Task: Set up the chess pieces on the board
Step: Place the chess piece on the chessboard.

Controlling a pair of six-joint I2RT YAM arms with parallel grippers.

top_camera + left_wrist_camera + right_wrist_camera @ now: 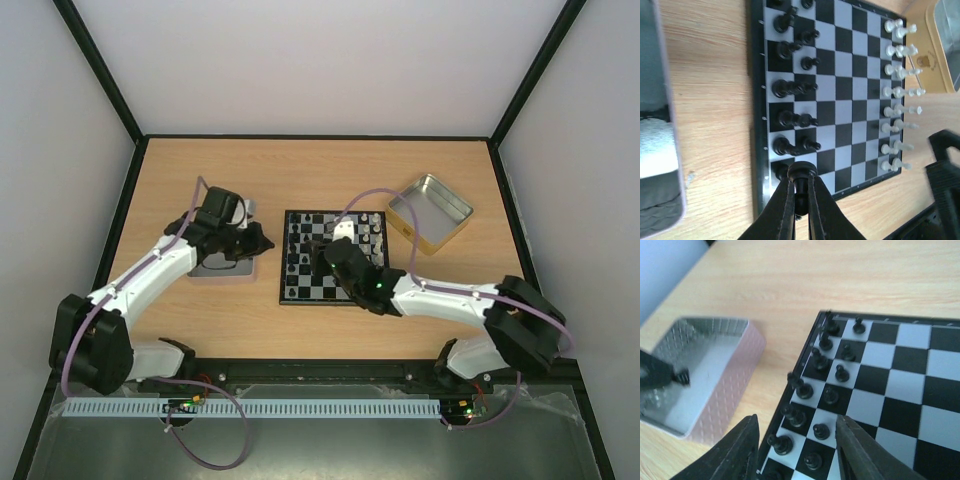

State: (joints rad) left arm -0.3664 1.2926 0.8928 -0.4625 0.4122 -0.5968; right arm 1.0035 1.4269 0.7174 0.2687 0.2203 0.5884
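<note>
Right tool (797, 424) stands apart over the chess pieces (821, 430) on the board (905, 390) — lift it straight up, clear of neighbours. Left tool (801, 182) is clamped on one black piece (800, 170) by the board's left edge.

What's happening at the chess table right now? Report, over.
Left gripper: jaws shut on a black chess piece, by the board's left edge. Right gripper: jaws open above the board. Nothing in the way.
</note>
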